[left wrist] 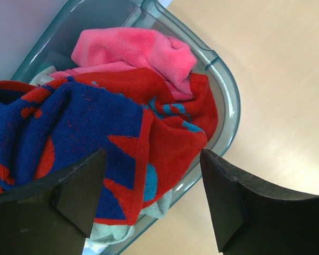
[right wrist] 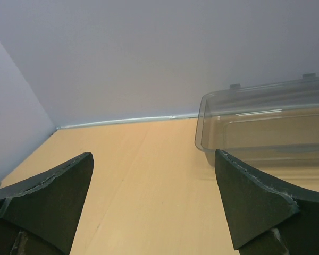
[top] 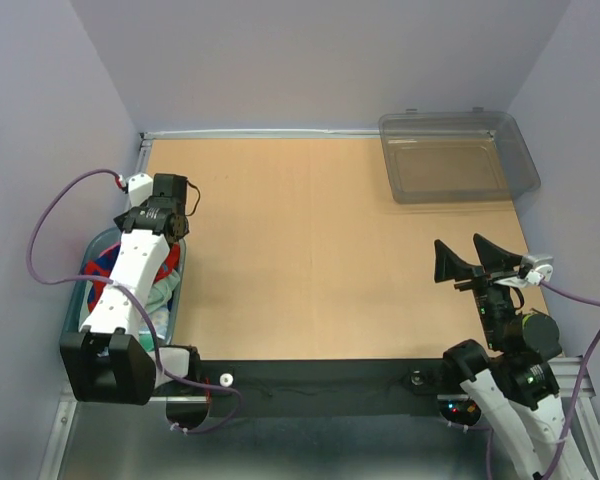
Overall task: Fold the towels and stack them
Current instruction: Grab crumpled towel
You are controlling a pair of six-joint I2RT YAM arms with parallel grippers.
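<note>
The towels lie bunched in a blue-rimmed oval tub (left wrist: 231,90) at the table's left edge. A magenta pink towel (left wrist: 133,50) is at the far end. A red and blue patterned towel (left wrist: 95,127) is draped over the middle. A pale teal towel (left wrist: 110,231) pokes out beneath it. My left gripper (left wrist: 153,154) hangs just above the tub, open, and the patterned towel's red edge lies between its fingers, which do not touch it. From above, the left gripper (top: 152,222) covers much of the tub (top: 180,300). My right gripper (top: 470,262) is open and empty over the right side of the table.
A clear grey plastic bin (top: 458,155) stands at the back right corner and also shows ahead of the right gripper (right wrist: 153,154) as the bin (right wrist: 266,127). Walls close in the table on the left, back and right.
</note>
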